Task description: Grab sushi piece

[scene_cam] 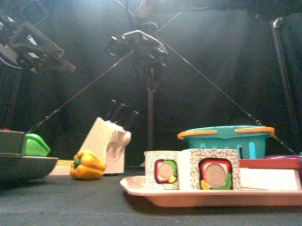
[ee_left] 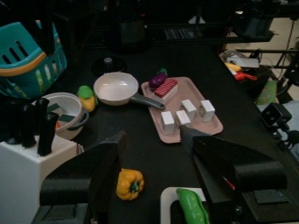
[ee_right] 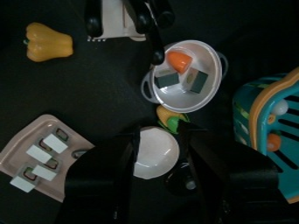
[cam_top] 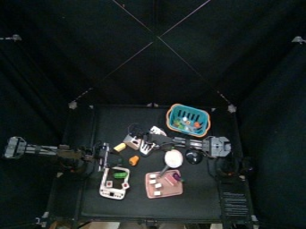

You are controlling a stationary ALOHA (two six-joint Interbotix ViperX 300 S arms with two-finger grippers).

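Top view: black surface carrying a pink tray toward the front, a white frying pan behind it, a teal basket at the back right, and a white board to the tray's left. Left arm comes in low from the left; right arm reaches in over the middle, near the pan.

Front view: two sushi pieces stand upright in a row on the pink tray, touching one another. A yellow pepper and a white knife block sit behind to the left, the teal basket behind to the right. The right pincer hangs high above, well clear of the tray.

Left wrist view: left pincer open wide and empty. The sushi pieces lie ahead on the tray, a sliced red-and-pink item at its far end, a green vegetable close by.

Right wrist view: right pincer wide open, holding nothing, hovering over the white pan. A white pot with orange and dark pieces lies beyond; the tray of sushi is off to one side.

Handling note: judged best to centre over an end piece of the row, jaws straddling its flat sides, descend straight and close gently so the neighbours stay put.

Markings: no legible writing or brand found
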